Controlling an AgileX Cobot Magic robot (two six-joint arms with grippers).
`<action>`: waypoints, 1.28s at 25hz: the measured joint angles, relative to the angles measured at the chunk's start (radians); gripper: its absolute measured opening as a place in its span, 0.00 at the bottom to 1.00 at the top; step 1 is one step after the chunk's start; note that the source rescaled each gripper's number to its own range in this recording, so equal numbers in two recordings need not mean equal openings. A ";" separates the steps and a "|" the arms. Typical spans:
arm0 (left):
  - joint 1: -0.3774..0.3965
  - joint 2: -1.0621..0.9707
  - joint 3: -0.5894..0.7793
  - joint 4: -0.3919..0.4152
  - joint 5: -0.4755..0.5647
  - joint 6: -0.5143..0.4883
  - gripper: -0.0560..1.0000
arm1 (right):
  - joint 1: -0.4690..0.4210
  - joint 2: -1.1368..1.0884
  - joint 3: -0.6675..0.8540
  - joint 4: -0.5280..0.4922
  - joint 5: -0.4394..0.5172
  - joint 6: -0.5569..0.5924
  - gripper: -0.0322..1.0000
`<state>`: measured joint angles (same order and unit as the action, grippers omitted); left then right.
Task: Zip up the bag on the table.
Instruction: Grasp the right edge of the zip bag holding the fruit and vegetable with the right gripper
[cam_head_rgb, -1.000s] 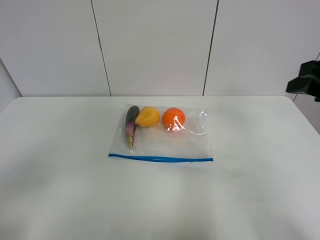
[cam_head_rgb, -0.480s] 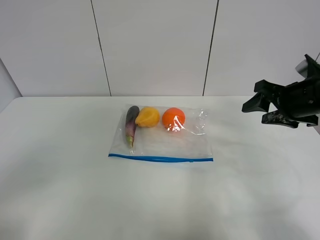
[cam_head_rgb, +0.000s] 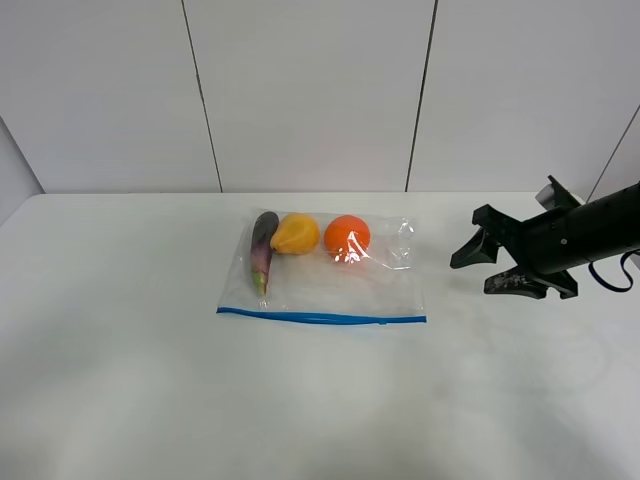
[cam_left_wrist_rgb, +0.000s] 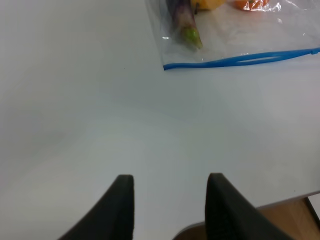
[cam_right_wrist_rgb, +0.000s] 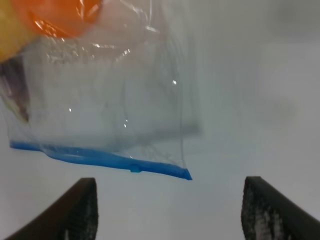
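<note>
Bag (cam_head_rgb: 320, 270): flat on table (cam_head_rgb: 120, 380), about mid-width, toward far half. Blue zipper strip (cam_head_rgb: 320, 318) along near edge. Inside, along far edge: eggplant (cam_head_rgb: 263, 247) at left end, yellow fruit (cam_head_rgb: 296, 234) just beside, orange (cam_head_rgb: 347, 236) next along. Right of bag, near but apart: right gripper (cam_head_rgb: 478, 273), fingers spread wide, nothing between, aimed toward bag's right side. Left gripper (cam_left_wrist_rgb: 170, 178): over bare table close to front edge, fingers apart, empty, well apart from bag's zipper corner.
</note>
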<state>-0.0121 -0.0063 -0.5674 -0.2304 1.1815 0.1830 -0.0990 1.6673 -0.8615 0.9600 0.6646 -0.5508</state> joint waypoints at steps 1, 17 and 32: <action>0.000 0.000 0.000 0.000 0.000 0.000 1.00 | 0.000 0.020 0.000 0.023 0.003 -0.018 1.00; 0.000 0.000 0.000 0.000 0.000 0.000 1.00 | 0.065 0.272 -0.001 0.410 0.093 -0.414 0.94; 0.000 0.000 0.000 0.000 0.000 0.000 1.00 | 0.065 0.307 -0.002 0.426 0.053 -0.455 0.91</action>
<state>-0.0121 -0.0063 -0.5674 -0.2304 1.1815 0.1830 -0.0337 1.9746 -0.8637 1.3856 0.7178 -1.0062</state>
